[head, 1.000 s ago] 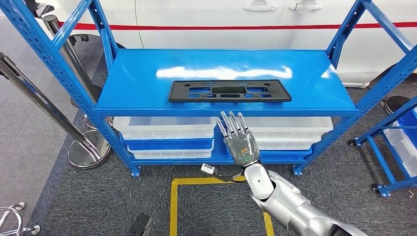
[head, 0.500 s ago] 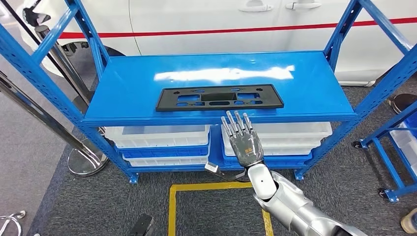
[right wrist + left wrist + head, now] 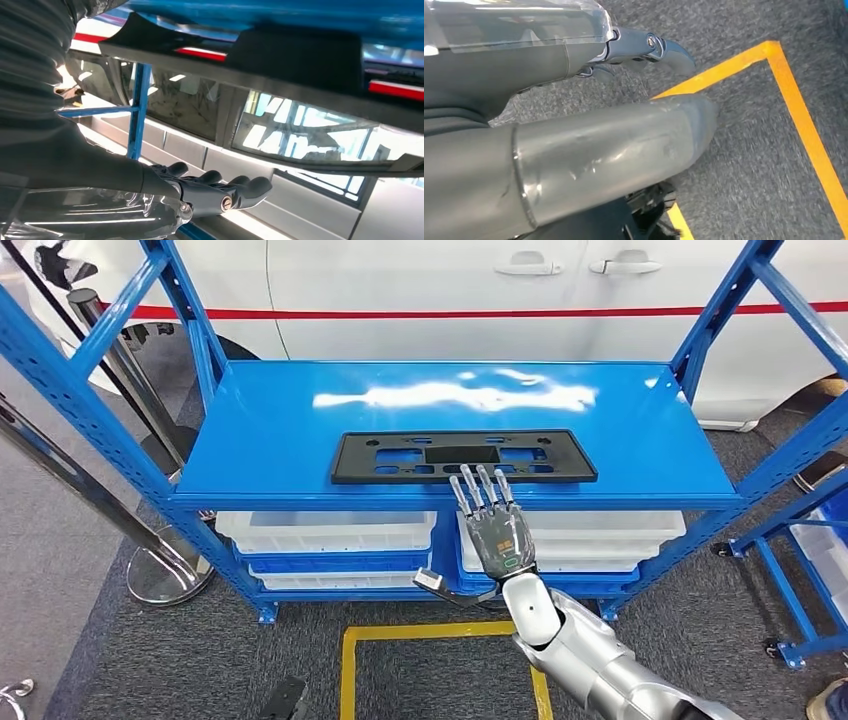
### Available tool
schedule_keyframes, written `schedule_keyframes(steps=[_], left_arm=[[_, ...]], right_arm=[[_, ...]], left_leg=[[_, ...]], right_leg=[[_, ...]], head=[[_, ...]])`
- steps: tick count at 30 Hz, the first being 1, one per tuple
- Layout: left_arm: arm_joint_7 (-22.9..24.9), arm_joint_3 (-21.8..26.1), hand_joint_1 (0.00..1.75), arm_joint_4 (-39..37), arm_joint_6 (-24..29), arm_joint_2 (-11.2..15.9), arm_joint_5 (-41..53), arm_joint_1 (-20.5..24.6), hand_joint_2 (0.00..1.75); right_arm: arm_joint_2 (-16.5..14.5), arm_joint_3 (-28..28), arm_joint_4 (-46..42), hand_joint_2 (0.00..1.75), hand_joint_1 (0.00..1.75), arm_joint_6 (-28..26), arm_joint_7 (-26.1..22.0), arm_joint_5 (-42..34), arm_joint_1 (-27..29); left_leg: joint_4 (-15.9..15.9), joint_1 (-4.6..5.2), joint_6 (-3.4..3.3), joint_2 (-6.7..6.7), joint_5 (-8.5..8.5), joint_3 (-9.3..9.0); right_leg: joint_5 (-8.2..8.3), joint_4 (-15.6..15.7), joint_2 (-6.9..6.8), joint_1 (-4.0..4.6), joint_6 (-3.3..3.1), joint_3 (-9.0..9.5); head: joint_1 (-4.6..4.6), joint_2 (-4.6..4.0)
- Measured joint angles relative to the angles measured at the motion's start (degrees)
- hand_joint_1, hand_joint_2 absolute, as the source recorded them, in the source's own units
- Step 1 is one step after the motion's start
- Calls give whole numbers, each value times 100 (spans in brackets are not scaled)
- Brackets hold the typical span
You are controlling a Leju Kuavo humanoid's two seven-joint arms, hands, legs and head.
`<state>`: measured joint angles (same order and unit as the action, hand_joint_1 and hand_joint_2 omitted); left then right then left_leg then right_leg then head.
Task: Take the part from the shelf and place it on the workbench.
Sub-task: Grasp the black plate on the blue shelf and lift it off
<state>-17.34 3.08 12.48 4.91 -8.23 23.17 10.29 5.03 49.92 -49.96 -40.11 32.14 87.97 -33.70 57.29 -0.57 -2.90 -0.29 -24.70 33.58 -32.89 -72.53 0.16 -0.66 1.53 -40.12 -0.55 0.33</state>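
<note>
The part [image 3: 463, 456] is a flat black plate with several cut-outs, lying lengthwise near the front of the blue shelf's top board [image 3: 270, 430]. My right hand [image 3: 492, 525] reaches up in front of the shelf with its fingers straight and spread, holding nothing. Its fingertips overlap the part's front edge just right of its middle. From the right wrist view the part [image 3: 300, 55] is a dark strip seen edge-on beyond the stretched right hand [image 3: 200, 192]. My left hand [image 3: 604, 150] hangs empty over the grey carpet.
White bins [image 3: 330, 530] stand on the lower level under the board. A white car [image 3: 450, 280] is behind the shelf. A steel post with a round base [image 3: 165, 575] stands to the left, another blue rack [image 3: 800, 570] to the right. Yellow tape [image 3: 440, 630] marks the floor.
The whole picture has shifted, so the camera moved. My right hand's fingertips, earlier below the shelf's front edge, now overlap the part's front edge.
</note>
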Motion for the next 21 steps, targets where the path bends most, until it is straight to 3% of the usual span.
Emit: schedule_keyframes(steps=[1,2,4,5,6,7,10,12,13,15,16,17,18,20,21], left_arm=[[-1,0,0,0,-2,0,8,-5,0],[-4,0,0,0,-4,-1,17,-13,0],[-13,0,0,0,-10,-7,36,-21,0],[-19,0,0,0,-13,-9,45,-18,0],[-23,1,0,0,-15,-11,53,-13,0],[-27,1,0,0,-17,-13,58,-8,0],[-35,2,0,2,-20,-14,69,4,0],[-41,2,0,5,-15,-13,77,14,0],[-43,2,0,7,-7,-13,78,15,0],[-24,3,0,7,22,-13,69,7,0],[-4,4,0,7,47,-13,64,-5,0],[17,8,0,7,77,-13,59,-17,0],[32,15,0,7,104,-13,57,-26,0],[38,36,0,5,140,-10,64,-35,0],[30,47,0,3,146,-7,69,-37,0]], right_arm=[[0,-3,6,175,0,0,-1,0,19],[0,-5,10,175,0,0,-2,0,32],[0,-19,13,175,0,0,-3,0,34],[0,-27,14,175,0,1,-3,0,29],[0,-34,14,175,0,1,-3,0,23],[-1,-37,14,175,0,1,-4,0,22],[4,-50,11,175,0,0,-15,0,24],[7,-64,5,175,0,0,-16,0,15],[4,-67,1,175,0,0,-13,0,14],[-1,-66,-1,175,0,0,5,0,26],[-1,-66,-1,175,0,0,23,0,42],[-1,-67,-3,175,0,0,46,0,59],[0,-71,-21,175,0,0,79,0,86],[3,-105,-140,175,0,0,183,0,200],[6,-133,-234,175,0,0,247,0,273]], left_leg=[[3,-2,1,-3,-41,-36],[8,-4,8,-8,-88,-83],[25,-13,40,-16,-205,-212],[39,-5,72,-19,-269,-265],[51,1,110,-20,-327,-302],[54,8,149,-19,-373,-324],[32,3,257,-8,-464,-402],[295,-12,311,0,-579,-334],[615,-20,329,1,-685,-164],[1402,-20,356,1,-893,347],[1665,-20,361,1,-894,582],[1711,-20,356,1,-761,725],[1531,-18,338,2,-502,762],[825,3,264,-1,109,620],[536,25,219,-3,294,531]], right_leg=[[25,-201,-1,-16,16,-177],[174,-187,-3,-32,29,-248],[716,439,-15,-63,41,-72],[910,811,-22,-62,38,79],[1001,1105,-25,-53,18,213],[996,1269,-24,-38,-8,293],[849,1343,0,-25,-122,392],[788,1380,7,-42,-202,510],[752,1394,3,-43,-234,578],[662,1397,-4,-32,-268,698],[606,1396,1,-24,-272,759],[546,1395,10,-18,-271,828],[482,1395,21,-10,-265,910],[347,1398,39,9,-246,1074],[292,1395,54,23,-224,1121]], head=[[-1,0],[0,0],[1,0],[2,0],[1,0],[0,0],[-3,0],[-3,0],[-4,0],[-5,0],[-4,0],[-5,0],[-5,0],[-3,0],[-2,0]])
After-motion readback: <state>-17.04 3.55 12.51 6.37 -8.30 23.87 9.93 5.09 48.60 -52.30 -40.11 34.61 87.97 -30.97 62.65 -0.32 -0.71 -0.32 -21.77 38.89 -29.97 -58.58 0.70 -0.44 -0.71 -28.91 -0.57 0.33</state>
